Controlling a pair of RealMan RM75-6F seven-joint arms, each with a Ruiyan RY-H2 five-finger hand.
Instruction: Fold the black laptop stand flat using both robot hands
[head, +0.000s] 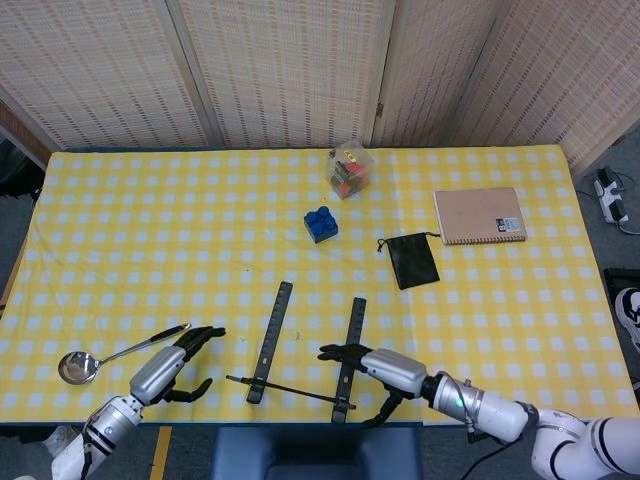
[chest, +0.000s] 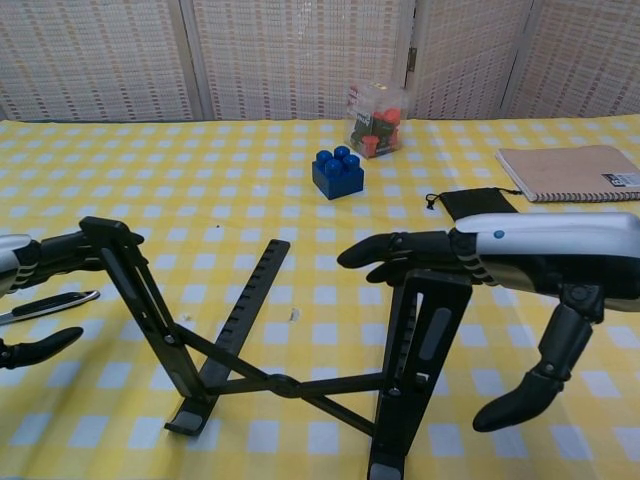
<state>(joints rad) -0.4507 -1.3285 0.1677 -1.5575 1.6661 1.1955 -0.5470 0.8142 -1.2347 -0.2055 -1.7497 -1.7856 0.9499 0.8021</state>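
The black laptop stand (head: 300, 355) (chest: 290, 385) sits unfolded near the table's front edge. Its two support arms are raised and a crossed brace joins them low down. My right hand (head: 377, 367) (chest: 490, 265) reaches across the top of the right support arm (chest: 428, 330). Its fingers are stretched out leftward over it and the thumb hangs below on the right, gripping nothing. My left hand (head: 163, 371) (chest: 30, 262) is spread beside the top of the left support arm (chest: 135, 290). Its fingertips lie at that arm's upper end; whether they touch it is unclear.
A metal ladle (head: 95, 360) (chest: 45, 305) lies by my left hand. Farther back are a blue brick (head: 320, 223) (chest: 337, 172), a clear box of toys (head: 349, 168) (chest: 375, 117), a black pouch (head: 411, 259) (chest: 478, 200) and a notebook (head: 479, 214) (chest: 565, 170).
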